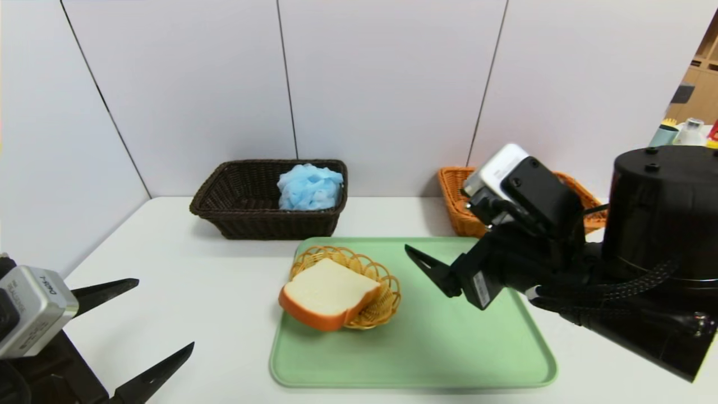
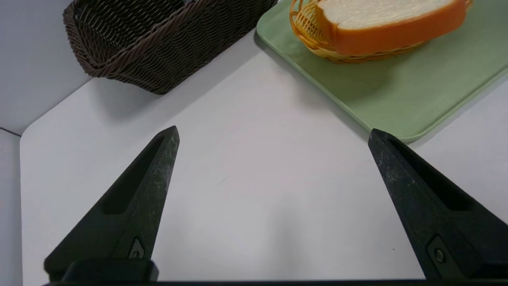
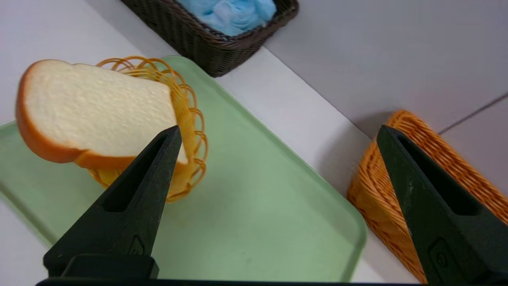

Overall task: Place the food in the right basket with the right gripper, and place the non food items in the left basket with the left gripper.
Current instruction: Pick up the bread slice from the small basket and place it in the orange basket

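Observation:
A slice of bread (image 1: 328, 292) lies tilted across a small orange wire basket (image 1: 386, 283) on the green tray (image 1: 437, 348). The dark brown left basket (image 1: 247, 196) holds a blue fluffy item (image 1: 309, 187). The orange right basket (image 1: 457, 205) stands behind my right arm. My right gripper (image 3: 278, 129) hovers open over the tray, to the right of the bread (image 3: 91, 107), with nothing between its fingers; one finger (image 1: 432, 268) shows in the head view. My left gripper (image 1: 165, 312) stays open and empty above the table's front left.
The white table (image 1: 196, 269) ends at grey wall panels (image 1: 387, 84) behind both baskets. Bare table lies between the left gripper (image 2: 273, 130) and the tray's edge (image 2: 397, 119). The orange basket (image 3: 381, 198) sits just past the tray's corner (image 3: 349, 234).

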Available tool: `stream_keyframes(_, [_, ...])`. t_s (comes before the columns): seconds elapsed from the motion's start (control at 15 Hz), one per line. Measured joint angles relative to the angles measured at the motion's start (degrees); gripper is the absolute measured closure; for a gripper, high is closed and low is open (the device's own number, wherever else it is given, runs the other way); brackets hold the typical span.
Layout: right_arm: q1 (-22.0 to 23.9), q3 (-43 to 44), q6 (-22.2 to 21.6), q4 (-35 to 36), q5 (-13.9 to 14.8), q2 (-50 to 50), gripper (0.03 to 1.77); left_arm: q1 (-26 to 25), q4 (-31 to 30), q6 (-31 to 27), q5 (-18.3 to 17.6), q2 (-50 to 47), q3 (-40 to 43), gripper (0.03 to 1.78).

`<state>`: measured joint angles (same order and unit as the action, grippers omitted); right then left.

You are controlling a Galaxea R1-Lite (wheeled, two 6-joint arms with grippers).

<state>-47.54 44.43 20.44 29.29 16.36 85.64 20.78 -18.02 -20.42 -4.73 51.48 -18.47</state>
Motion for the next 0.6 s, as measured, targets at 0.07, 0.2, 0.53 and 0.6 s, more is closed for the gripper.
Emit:
stream_keyframes(0.07, [-0.72, 0.96, 0.26, 0.02, -0.02, 1.33, 0.11, -0.32, 0.00, 0.80, 0.00, -0.50, 0.15, 0.12])
stream_keyframes(0.2, [-1.85, 2.95, 0.45, 0.09, -0.05, 3.52, 0.11, -0.72, 0.07, 1.54, 0.00, -1.35, 0.89, 0.12])
stream_keyframes(0.53, [-6.31, 5.28, 2.60, 0.02, -0.18, 7.67, 0.11, -0.06, 0.16, 1.43, -0.50, -1.56, 1.22, 0.12])
stream_keyframes(0.6, [-7.08, 5.97, 2.90, 0.00, -0.27, 8.44, 0.11, 0.22, 0.11, 1.35, -0.48, -1.49, 1.05, 0.12])
